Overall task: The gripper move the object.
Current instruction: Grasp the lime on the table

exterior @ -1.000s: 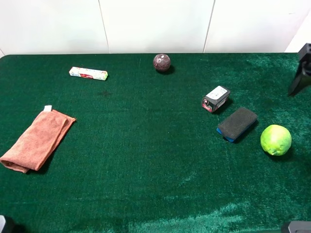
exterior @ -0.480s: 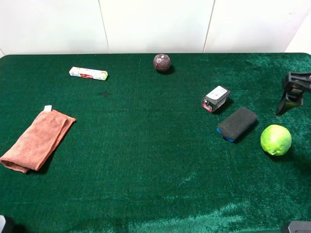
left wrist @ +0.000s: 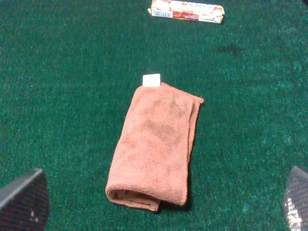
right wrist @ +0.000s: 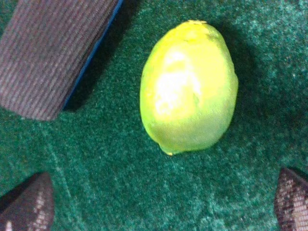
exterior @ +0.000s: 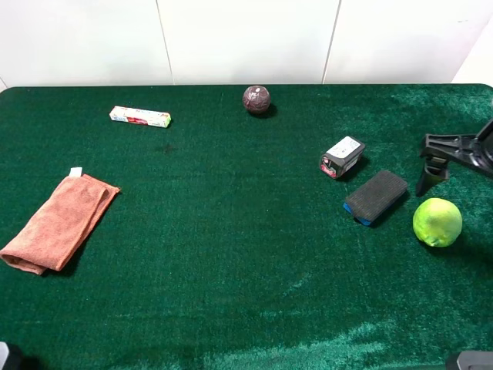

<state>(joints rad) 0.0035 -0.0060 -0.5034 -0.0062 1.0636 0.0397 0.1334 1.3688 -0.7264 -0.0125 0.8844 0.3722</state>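
The object, a bright yellow-green ball [exterior: 437, 222], lies on the green felt at the right side of the table. My right gripper [exterior: 425, 166] hangs just behind it, open, with nothing between its fingers. In the right wrist view the ball [right wrist: 187, 86] fills the middle, and the two dark fingertips [right wrist: 29, 204] stand wide apart at the picture's lower corners, clear of the ball. My left gripper [left wrist: 161, 204] is open over the near end of a folded orange cloth [left wrist: 156, 144] and holds nothing.
A black block with a blue base [exterior: 375, 196] lies close to the ball's left, with a small black-and-white device [exterior: 341, 156] behind it. A maroon ball [exterior: 256, 99] and a slim box [exterior: 139, 116] sit at the back. The orange cloth [exterior: 58, 222] lies at the left.
My right gripper has come in from the right edge, moving left and down toward the ball. The objects on the table have not moved.
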